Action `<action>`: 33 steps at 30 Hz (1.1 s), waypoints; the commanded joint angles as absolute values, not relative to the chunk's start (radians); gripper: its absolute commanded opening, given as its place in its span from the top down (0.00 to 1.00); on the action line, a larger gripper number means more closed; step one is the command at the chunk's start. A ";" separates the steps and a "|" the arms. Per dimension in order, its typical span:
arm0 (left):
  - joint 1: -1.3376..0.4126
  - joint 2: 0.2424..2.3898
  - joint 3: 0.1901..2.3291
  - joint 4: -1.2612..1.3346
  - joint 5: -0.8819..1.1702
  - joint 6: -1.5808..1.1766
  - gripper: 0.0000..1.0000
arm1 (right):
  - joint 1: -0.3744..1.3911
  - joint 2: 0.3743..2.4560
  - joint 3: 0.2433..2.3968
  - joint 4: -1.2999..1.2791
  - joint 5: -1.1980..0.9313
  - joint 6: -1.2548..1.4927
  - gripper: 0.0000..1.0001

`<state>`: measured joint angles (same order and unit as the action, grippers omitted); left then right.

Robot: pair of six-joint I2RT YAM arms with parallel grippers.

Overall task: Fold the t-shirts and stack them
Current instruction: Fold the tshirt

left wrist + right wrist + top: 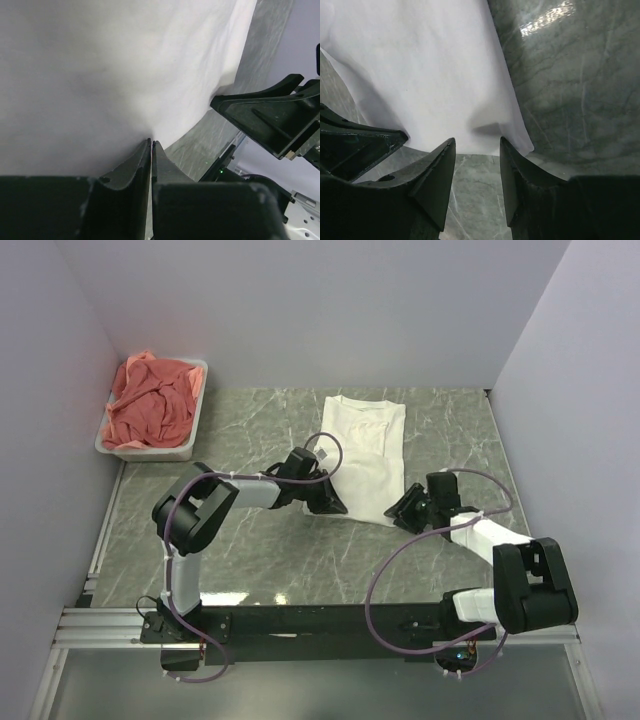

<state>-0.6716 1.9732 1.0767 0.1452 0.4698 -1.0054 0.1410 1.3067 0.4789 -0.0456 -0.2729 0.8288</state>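
Top external view: the white shirt [365,450] is spread lengthwise on the table [250,430], beyond centre toward 1 o'clock, apparently with its sides already folded in. The pink shirts [150,410] are heaped in the tub [160,452] at 10 o'clock. The left gripper [325,502] is set at the shirt's 7 o'clock corner, the right gripper [408,510] at its 5 o'clock corner.

Left wrist view: the jaws are pressed almost together, and the hem of the white shirt [125,75] lies smooth beneath their tips, so no pinch on the cloth is judged made. The right gripper [270,115] is seen at 3 o'clock, just beside the hem.

Right wrist view: the right gripper [477,145] is held about half apart. The shirt's [430,65] corner lies just ahead of the gap and nothing is clamped. The left gripper [355,145] shows at 8 o'clock.

Should a lift be started with only one corner held, the shirt would be dragged askew and its side folds opened. The thin hem, flat on the table, could be missed by the right jaws, or only the top layer caught. A shallow left pinch could be lost under tension.
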 commanded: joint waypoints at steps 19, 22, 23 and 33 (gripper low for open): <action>-0.551 1.997 1.310 0.120 0.492 -0.967 0.85 | 0.209 1.451 0.914 -0.077 -0.301 0.750 0.59; -0.526 2.092 1.431 0.100 0.523 -0.957 0.87 | 0.209 1.619 1.034 -0.049 -0.360 0.738 0.64; -0.522 2.111 1.452 0.101 0.531 -0.956 0.86 | 0.210 1.659 1.060 -0.040 -0.382 0.738 0.66; -0.453 2.287 1.578 0.002 0.509 -0.936 0.89 | 0.144 1.953 1.164 -0.003 -0.436 0.739 0.75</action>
<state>-0.4709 2.2536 1.5375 0.0479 0.4995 -0.9585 0.1856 1.9293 1.1233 -0.0360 -0.4171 0.7460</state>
